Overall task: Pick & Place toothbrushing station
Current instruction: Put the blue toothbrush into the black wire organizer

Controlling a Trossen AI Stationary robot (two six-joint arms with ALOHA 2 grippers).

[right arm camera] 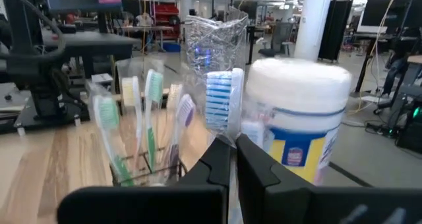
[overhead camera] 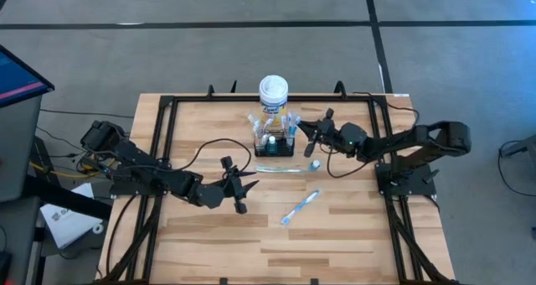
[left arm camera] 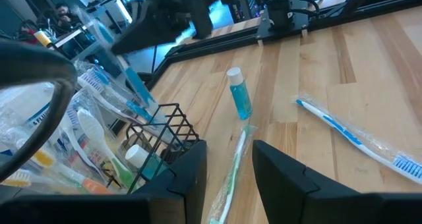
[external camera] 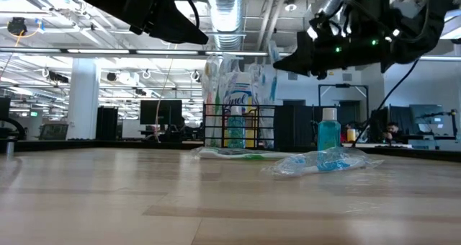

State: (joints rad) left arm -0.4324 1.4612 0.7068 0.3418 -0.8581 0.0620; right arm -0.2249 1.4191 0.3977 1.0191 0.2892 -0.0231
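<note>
1. Hovering above the desk [overhead camera: 209,243] at about 8 o'clock from the toothbrushing station [overhead camera: 274,141], the left end effector [overhead camera: 240,187] has its fingers parted and empty, as the gap between them in the left wrist view shows.
2. A wrapped green toothbrush [overhead camera: 280,169] lies flat on the wood just at 6 o'clock of the station, in line with the left fingers.
3. The toothbrushing station, a black wire-mesh caddy, stands upright near the desk's far middle, packed with wrapped toothbrushes [right arm camera: 155,118] that lean outward.
4. A white-lidded yellow canister [overhead camera: 274,93] stands right against the caddy at its 12 o'clock.
5. A wrapped blue toothbrush [overhead camera: 300,208] lies at an angle at about 5 o'clock of the caddy, well apart from it.
6. A small blue bottle [overhead camera: 314,163] stands upright at about 4 o'clock of the caddy.
7. The right end effector [overhead camera: 301,131] sits at 3 o'clock of the caddy, close to its upper edge, with its fingers shut together; the right wrist view shows a wrapped blue-bristled brush [right arm camera: 223,105] just ahead of the tips, but whether its wrapper is pinched cannot be told.
</note>
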